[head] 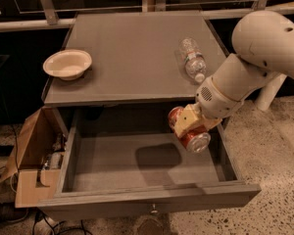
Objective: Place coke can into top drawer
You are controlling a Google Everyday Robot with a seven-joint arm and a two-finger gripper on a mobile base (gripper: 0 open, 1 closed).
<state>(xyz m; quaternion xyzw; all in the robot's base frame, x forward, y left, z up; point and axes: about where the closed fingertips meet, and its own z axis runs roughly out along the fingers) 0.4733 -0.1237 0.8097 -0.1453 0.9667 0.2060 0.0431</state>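
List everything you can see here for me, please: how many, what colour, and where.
soda can: one, red with silver ends, held tilted above the open drawer, right side
drawer: one, dark grey-brown, pulled open below the cabinet top
cabinet top: one, grey
bowl: one, cream, cabinet top, left
water bottle: one, clear, lying on cabinet top, right
cardboard box: one, brown, floor left of drawer
arm: one, white, reaching from right
gripper: one, cream, shut on the soda can
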